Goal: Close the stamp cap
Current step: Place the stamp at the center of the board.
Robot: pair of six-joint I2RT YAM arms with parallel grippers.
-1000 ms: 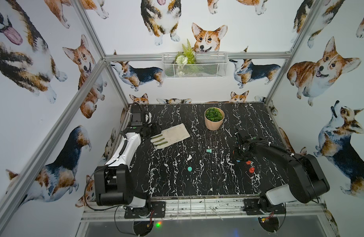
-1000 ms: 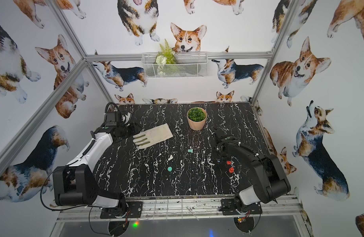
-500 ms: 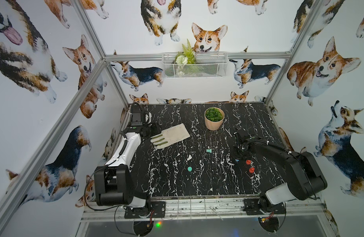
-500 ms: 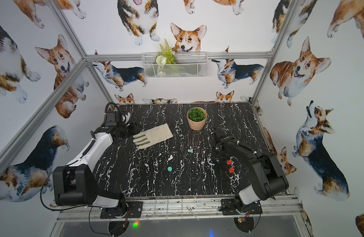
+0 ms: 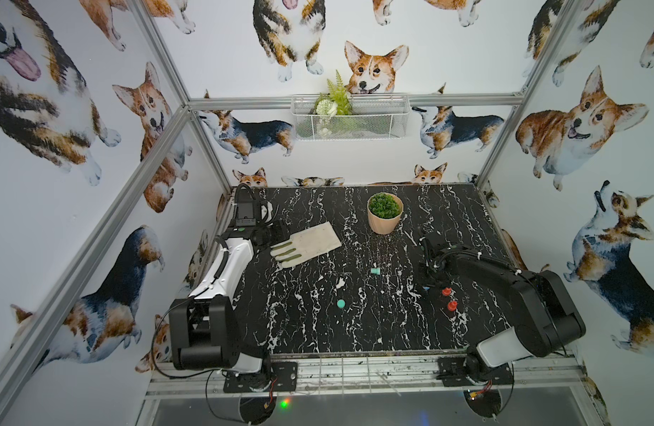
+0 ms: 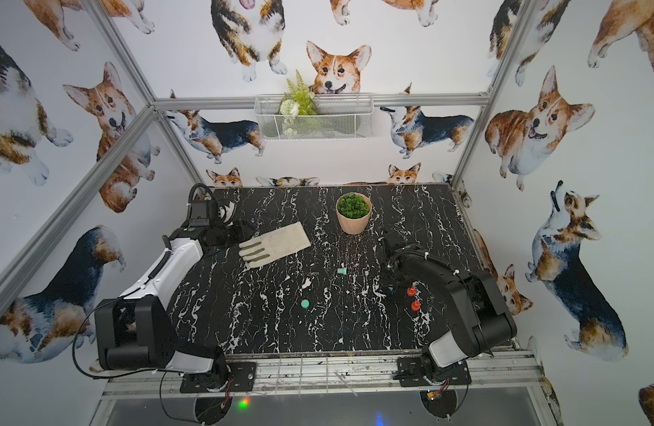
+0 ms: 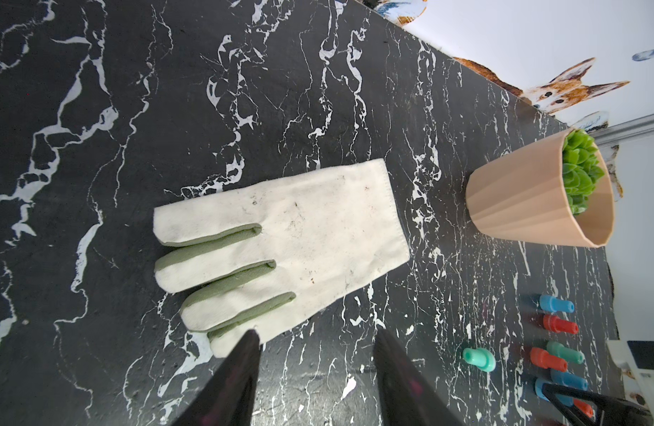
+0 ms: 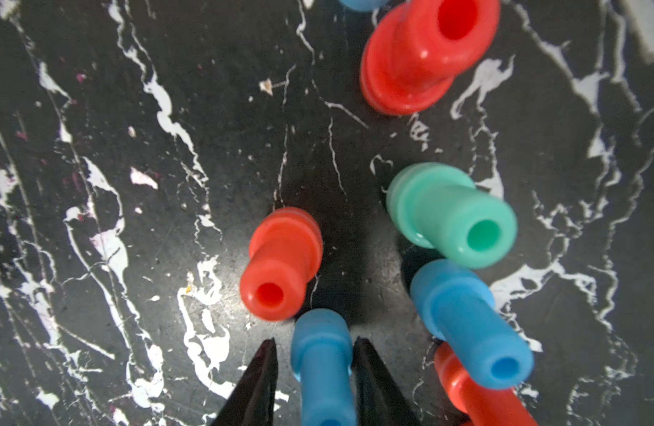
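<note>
One blue stamp is straddled by the parted right end effector, the left end effector is spread empty, and a teal piece at its three o'clock is judged uncapped.

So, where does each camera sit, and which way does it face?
Top views: high in front, looking down on the table; left arm, right arm show.
Left wrist: on the left arm, facing the glove; left end effector shows.
Right wrist: on the right arm, close above the stamps; right end effector shows.
Shared: glove and plant pot, in top views and left wrist.
</note>
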